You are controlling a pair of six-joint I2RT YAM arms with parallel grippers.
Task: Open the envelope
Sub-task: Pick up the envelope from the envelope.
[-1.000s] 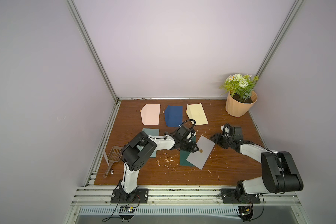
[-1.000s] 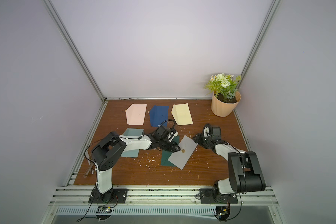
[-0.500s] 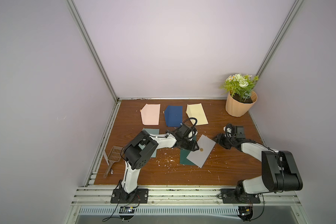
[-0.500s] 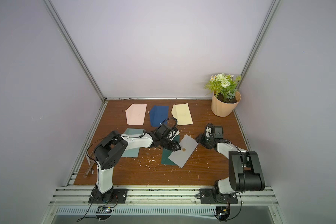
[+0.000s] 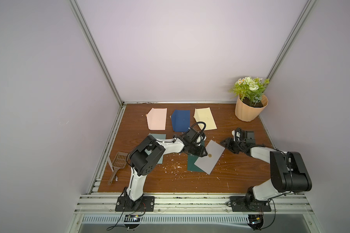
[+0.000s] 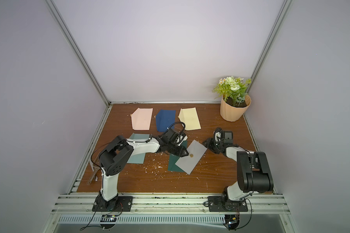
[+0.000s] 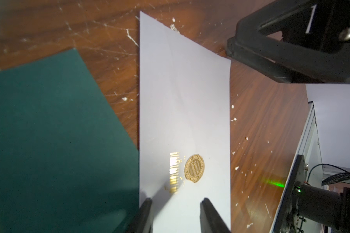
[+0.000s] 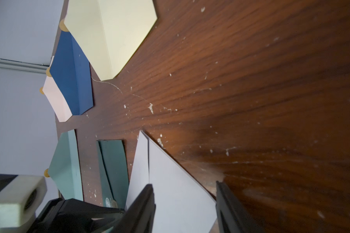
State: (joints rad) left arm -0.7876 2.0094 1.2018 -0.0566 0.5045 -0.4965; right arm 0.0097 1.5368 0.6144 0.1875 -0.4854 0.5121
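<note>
The grey envelope point(image 5: 210, 161) point(image 6: 190, 161) lies flap side up in the middle of the table, partly over a dark green envelope point(image 5: 192, 166). A gold seal point(image 5: 210, 155) point(image 7: 194, 168) holds its flap down. My left gripper point(image 5: 204, 152) point(image 7: 176, 201) stands open just beside the seal, both fingertips over the grey paper. My right gripper point(image 5: 226, 143) point(image 8: 185, 184) is open at the envelope's right corner. That corner point(image 8: 176, 197) lies between its fingers, and nothing is gripped.
Pink point(image 5: 157, 119), navy point(image 5: 181, 120) and cream point(image 5: 205, 118) envelopes lie opened in a row at the back. A teal one point(image 5: 157, 137) sits under the left arm. A flowerpot point(image 5: 251, 110) stands back right, and a brown scoop point(image 5: 119, 161) lies near the left edge. White scraps point(image 5: 174, 166) dot the wood.
My right gripper has slid left up to the grey envelope's corner, with its jaws a little narrower. The left gripper has stayed by the seal.
</note>
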